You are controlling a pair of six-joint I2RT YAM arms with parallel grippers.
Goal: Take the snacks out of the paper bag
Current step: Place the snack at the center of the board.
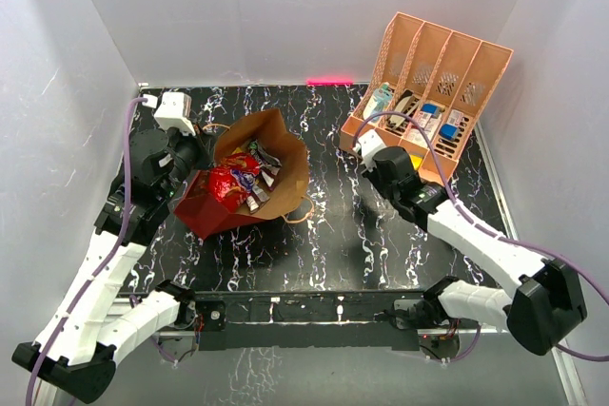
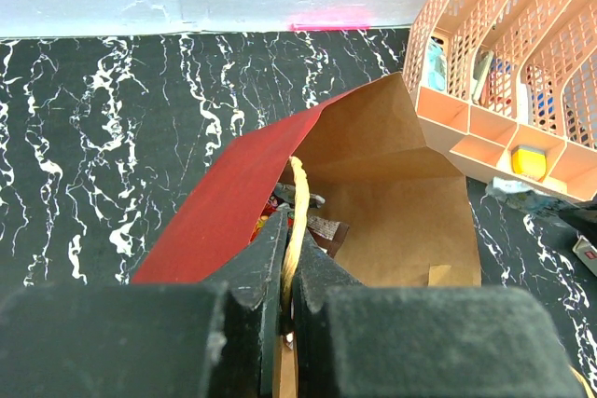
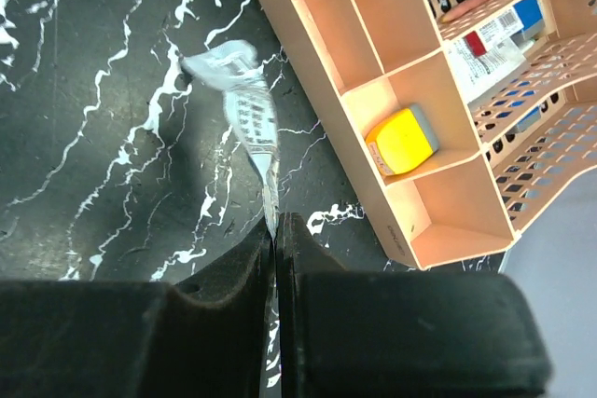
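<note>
- The left claw [image 2: 290, 230] sits at the left side of the black, white-veined desk [image 1: 333, 235]. Its jaws are pressed together on the thin tan cord handle [image 2: 297, 195] of the paper bag [image 1: 285, 154], and the cord runs up between the two fingers.
- The paper bag lies tipped on the left half of the desk. Its red outside faces the left claw and its brown inside is open to the overhead view.
- Snacks lie in the bag's mouth: a shiny red crinkly packet [image 1: 226, 184] towards the left, with small candy bars [image 1: 259, 170] heaped just beside it.
- The right claw [image 3: 275, 230] is right of the bag, close to the near left corner of the peach organizer [image 1: 430, 49]. Its jaws are closed tight, pinching one end of a small silvery packet [image 3: 244, 104].
- The rest of that packet stretches away over the desk, just beside the organizer's outer wall.
- The organizer stands at the far right, and a yellow item [image 3: 403, 140] lies in one of its front compartments.
</note>
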